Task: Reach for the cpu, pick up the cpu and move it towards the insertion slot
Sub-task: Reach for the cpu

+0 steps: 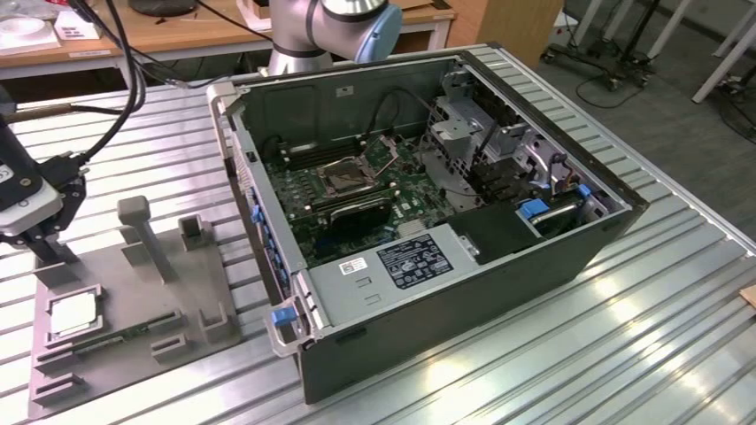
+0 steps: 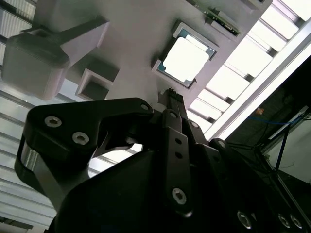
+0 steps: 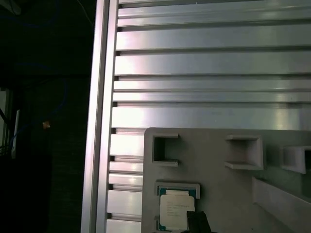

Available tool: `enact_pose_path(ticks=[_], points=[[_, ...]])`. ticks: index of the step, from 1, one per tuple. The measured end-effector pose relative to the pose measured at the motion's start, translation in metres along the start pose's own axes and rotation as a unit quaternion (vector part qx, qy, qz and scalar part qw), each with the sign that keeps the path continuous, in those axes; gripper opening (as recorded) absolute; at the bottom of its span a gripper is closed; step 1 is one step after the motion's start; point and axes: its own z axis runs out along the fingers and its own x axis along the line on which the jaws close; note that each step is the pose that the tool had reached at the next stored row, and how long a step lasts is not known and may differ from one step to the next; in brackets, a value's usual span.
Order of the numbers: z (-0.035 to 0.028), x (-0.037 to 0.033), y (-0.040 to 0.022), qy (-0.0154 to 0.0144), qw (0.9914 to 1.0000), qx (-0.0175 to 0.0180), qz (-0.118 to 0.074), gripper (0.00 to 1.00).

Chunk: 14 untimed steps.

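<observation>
Just ahead of the closed pincer (image 2: 170, 92), the cpu (image 2: 187, 59), untouched, flat in its grey frame (image 2: 158, 65).

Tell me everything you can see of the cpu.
The cpu is a small, thin square chip with a shiny silver-white metal face and a darker edge around it. It lies flat, face up, in a square raised nest on the grey plastic fixture plate, which rests on the ribbed metal table. The gripper is close beside it, seemingly not touching.
</observation>
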Motion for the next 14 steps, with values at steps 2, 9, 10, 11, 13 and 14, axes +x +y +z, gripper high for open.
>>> enact_pose_path(ticks=[2,9,10,11,13,14], points=[[0.0010,0.0011,0.0000,-0.0001,1.00000,0.0000,0.000,0.10],[0.0017,0.0028,0.0000,-0.0001,1.00000,0.0000,0.000,0.10],[0.0017,0.0028,0.0000,0.0000,1.00000,0.0000,0.000,0.10],[0.0018,0.0028,0.0000,0.0000,1.00000,0.0001,0.000,0.10],[0.0025,0.0028,-0.0001,-0.0001,1.00000,0.0000,0.000,0.10],[0.0031,0.0028,-0.0001,-0.0001,1.00000,0.0000,0.000,0.10]])
